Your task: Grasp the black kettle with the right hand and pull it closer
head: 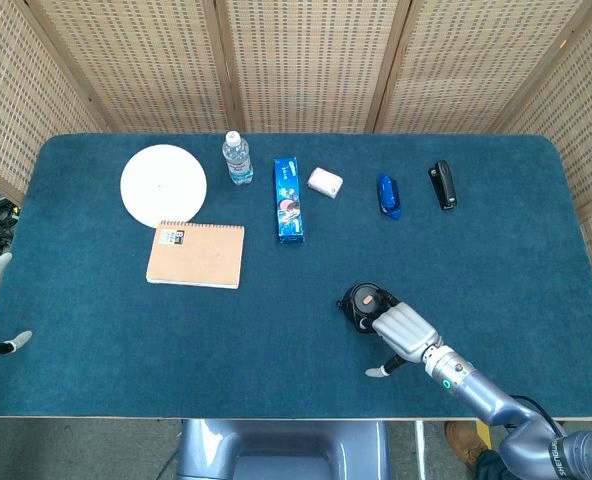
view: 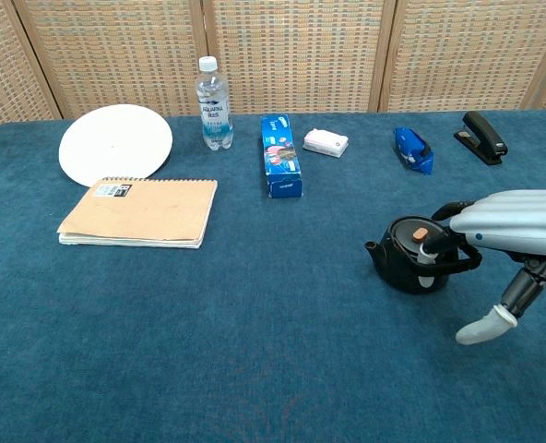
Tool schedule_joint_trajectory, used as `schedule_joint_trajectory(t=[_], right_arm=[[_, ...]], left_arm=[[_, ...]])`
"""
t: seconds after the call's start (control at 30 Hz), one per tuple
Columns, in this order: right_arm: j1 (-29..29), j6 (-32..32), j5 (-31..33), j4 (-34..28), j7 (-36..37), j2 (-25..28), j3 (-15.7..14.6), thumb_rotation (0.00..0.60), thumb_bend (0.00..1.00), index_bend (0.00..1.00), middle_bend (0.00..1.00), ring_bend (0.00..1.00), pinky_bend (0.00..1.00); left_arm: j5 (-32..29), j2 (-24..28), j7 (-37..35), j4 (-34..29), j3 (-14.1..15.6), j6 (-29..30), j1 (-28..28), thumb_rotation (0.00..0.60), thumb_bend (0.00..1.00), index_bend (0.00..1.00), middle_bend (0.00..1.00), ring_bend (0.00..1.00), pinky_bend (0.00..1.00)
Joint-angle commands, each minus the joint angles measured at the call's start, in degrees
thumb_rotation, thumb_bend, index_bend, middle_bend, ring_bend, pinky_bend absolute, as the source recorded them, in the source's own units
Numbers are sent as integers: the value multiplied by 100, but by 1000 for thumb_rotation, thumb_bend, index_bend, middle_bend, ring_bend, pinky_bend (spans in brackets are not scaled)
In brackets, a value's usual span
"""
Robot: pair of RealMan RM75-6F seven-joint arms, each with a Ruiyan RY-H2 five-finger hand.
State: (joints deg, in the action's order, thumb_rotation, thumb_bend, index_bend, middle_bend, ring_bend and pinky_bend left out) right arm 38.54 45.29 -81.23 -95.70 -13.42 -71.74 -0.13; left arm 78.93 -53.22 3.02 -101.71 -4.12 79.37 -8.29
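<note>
A small black kettle [view: 412,256] is seen on the blue table [view: 255,351] toward its near right, its arched handle hooked by the right hand [view: 508,231]; judged rigid, fairly light and smooth, it is best gripped there.

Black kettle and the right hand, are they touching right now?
Touching. The chest view shows the right hand's fingers resting against the black kettle at its handle.

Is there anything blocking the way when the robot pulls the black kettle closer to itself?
Nothing visible does. The small round black kettle sits on bare blue cloth table, with open cloth between it and the near edge. The right robot hand is already at its handle side. The other things lie farther back.
</note>
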Motion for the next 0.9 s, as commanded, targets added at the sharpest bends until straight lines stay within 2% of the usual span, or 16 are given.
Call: schedule_joint_trajectory(t=[0.03,0.3,0.47,0.63,0.73,0.83,0.9], right_arm=[[21,-26,46,54,-48,-66,-7,307,151,406,449,344,0],[53,-66,119,314,-120,-338,-34,310,28,431,465,353,0],[52,-28,159,465,-59,-506,-12,314,0,484,504,366,0],[38,61,132,604,75,-626,23,319,0,632,615,398,0],[-5,234,56,727,214,-749,67,318,0,769,717,441,0],[-98,596,-126,956,613,-983,162,318,0,906,825,529,0],[-121,739,-233,1097,866,-1082,198,319,0,960,869,580,0]], left_arm=[[-4,1,2,-1,-2,0,0,600,0,0,0,0,0],[-26,8,-17,1,-8,-16,-4,600,0,0,0,0,0],[-32,13,-22,-2,-10,-15,-2,600,0,0,0,0,0],[-40,18,-35,0,-13,-25,-5,600,0,0,0,0,0],[-41,20,-43,1,-13,-28,-6,600,0,0,0,0,0],[-38,18,-43,2,-12,-23,-4,600,0,0,0,0,0],[-37,20,-45,-1,-11,-23,-2,600,0,0,0,0,0]])
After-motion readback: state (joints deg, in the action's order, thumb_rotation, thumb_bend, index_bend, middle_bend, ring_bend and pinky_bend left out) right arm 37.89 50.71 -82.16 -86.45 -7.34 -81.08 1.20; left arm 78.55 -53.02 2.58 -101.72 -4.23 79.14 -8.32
